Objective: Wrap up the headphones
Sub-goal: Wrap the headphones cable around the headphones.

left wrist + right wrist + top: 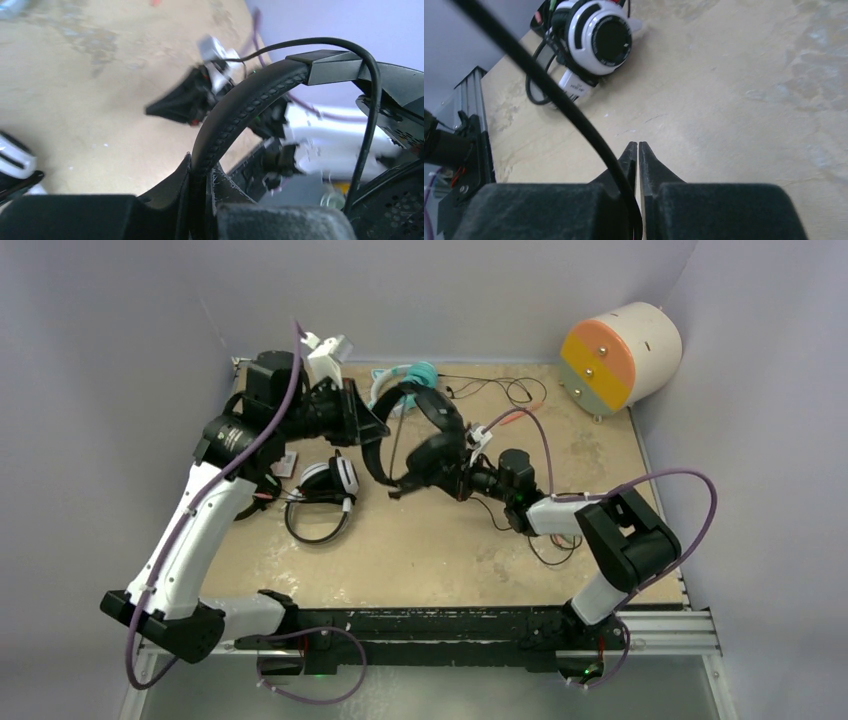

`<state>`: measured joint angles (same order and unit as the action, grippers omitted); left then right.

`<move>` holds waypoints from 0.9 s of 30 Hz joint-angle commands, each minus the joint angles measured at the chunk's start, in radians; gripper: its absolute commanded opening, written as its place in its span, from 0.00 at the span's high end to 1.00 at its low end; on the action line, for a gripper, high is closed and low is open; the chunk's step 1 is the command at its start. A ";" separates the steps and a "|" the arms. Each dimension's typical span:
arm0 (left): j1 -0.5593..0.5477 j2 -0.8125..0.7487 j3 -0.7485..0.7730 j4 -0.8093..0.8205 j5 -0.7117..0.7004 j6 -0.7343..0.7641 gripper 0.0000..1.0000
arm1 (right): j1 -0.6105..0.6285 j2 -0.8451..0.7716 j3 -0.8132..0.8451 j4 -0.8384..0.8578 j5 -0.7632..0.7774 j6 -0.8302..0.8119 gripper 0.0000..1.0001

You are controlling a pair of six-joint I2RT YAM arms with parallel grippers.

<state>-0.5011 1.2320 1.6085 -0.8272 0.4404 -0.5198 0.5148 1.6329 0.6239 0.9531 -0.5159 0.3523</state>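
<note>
Left claw (202,172): I see it clenched on the padded headband (235,105) of the black headphones (440,435), with one finger on each side of the band.
Right claw (638,147): its two tips stand together, almost touching. The thin black cable (549,90) runs down past the fingers, close to their base, but the claw is not grasping it.
Black headphones: they hang over the middle of the desk (430,560), between my two arms and off the surface. The left arm holds the band from the left side. The right claw is just beside the lower earcup.
Cable: in the left wrist view it loops over the top of the headband and goes down on the right side, in front of an earcup.
White-and-black headset (320,478): it lies flat on the desk to the left of the black pair, under the left arm, with its own cable coiled beside it.
Teal headset (420,373): it lies at the far edge of the desk, behind the black headphones.
Red stick (512,418): it is thin and lies on the desk behind the right claw.
Drum (620,355): it is a white cylinder on its side at the far right corner, and its face has orange, yellow and grey-green bands.
</note>
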 commanded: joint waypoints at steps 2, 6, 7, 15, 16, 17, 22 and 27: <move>0.135 0.058 0.054 0.117 0.102 -0.132 1.00 | 0.098 -0.023 -0.074 0.134 0.024 0.035 1.00; 0.194 0.090 0.030 0.193 0.067 -0.261 1.00 | 0.222 -0.047 -0.097 0.113 0.051 0.030 1.00; 0.202 0.093 0.021 0.204 0.034 -0.294 1.00 | 0.246 -0.057 -0.101 0.102 0.055 0.028 1.00; 0.205 0.058 -0.077 0.199 -0.466 -0.427 1.00 | 0.406 -0.230 -0.101 -0.125 0.131 -0.009 1.00; 0.205 0.054 -0.090 0.189 -0.529 -0.439 1.00 | 0.423 -0.249 -0.084 -0.172 0.133 -0.016 1.00; 0.205 0.051 -0.101 0.175 -0.585 -0.461 1.00 | 0.438 -0.271 -0.061 -0.221 0.129 -0.022 1.00; 0.205 0.063 -0.165 0.127 -0.807 -0.496 1.00 | 0.498 -0.332 0.077 -0.476 0.106 -0.073 1.00; 0.205 0.064 -0.236 0.127 -0.875 -0.433 1.00 | 0.505 -0.403 0.174 -0.647 0.138 -0.103 1.00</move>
<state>-0.3027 1.3201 1.4063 -0.7521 -0.2928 -0.9592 1.0149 1.2934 0.7086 0.4946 -0.4068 0.3008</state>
